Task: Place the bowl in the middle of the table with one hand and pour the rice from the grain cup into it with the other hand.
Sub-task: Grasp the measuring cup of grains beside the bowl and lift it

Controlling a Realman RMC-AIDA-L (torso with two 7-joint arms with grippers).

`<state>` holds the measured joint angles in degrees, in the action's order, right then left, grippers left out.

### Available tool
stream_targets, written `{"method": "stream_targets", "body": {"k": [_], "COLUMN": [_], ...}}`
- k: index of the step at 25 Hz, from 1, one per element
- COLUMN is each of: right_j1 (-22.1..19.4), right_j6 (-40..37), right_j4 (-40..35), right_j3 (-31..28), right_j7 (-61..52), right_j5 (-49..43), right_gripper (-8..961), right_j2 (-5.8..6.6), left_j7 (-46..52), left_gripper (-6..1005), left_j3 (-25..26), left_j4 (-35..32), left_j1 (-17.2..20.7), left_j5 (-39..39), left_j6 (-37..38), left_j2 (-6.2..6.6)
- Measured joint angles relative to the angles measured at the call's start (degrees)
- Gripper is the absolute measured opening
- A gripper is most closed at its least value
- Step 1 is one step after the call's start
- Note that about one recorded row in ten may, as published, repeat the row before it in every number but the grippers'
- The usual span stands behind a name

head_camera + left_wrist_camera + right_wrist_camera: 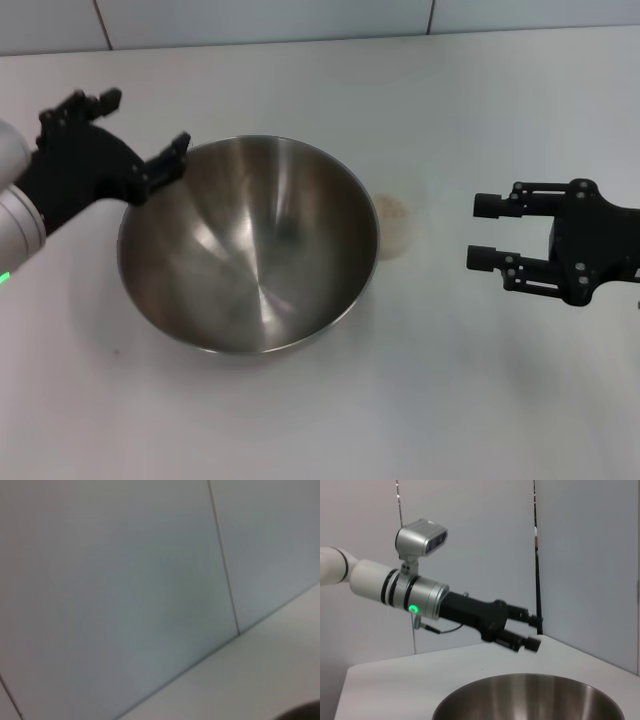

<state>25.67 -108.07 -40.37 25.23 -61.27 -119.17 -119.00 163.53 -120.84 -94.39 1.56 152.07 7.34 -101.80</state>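
We see the bowl (pixel 248 258) sitting upright near the middle of the table (pixel 480 400), so we judge the placing done and the step in hand to be fetching the cup (pixel 398 226), which stands just beside the bowl's right rim with a little rice (pixel 389 208) in it. To do this well we would bring the right gripper (pixel 490 232) in level from the right, centre the cup between the fingers, and close gently on its side wall, since clear thin plastic may flex or slip; we would also keep clear of the bowl's rim so as not to nudge it off centre. The right gripper hangs near the cup, its fingers partly open, holding and touching nothing. The left gripper (pixel 140 140) sits by the bowl's far-left rim, fingers parted and empty; whether a fingertip touches the rim we cannot tell.
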Motion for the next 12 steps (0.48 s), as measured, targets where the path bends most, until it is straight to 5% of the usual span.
{"method": "stream_targets", "body": {"k": [8, 10, 11, 12], "right_j1": [0.12, 0.11, 0.14, 0.30], "right_j6": [0.70, 1.34, 1.78, 2.47], "right_j4": [0.21, 0.23, 0.25, 0.30], "right_j3": [0.00, 0.10, 0.23, 0.55], "right_j7": [-0.05, -0.03, 0.06, 0.12], "right_j5": [0.98, 1.29, 1.35, 1.36], "right_gripper": [549, 549, 549, 549], "right_j2": [-0.07, -0.12, -0.14, -0.17], "left_j7": [-0.52, -5.79, -5.79, -9.03], "left_gripper": [810, 809, 809, 809], "left_j3": [2.74, 10.22, 10.22, 13.57], "left_j4": [-1.79, -0.28, -0.28, 0.43], "left_j1": [-1.91, -4.98, -4.98, -5.79], "left_j5": [-1.51, -10.14, -10.14, -13.17], "left_j6": [3.76, 11.54, 11.54, 14.90], "left_j2": [-0.29, -3.74, -3.74, -5.79]}}
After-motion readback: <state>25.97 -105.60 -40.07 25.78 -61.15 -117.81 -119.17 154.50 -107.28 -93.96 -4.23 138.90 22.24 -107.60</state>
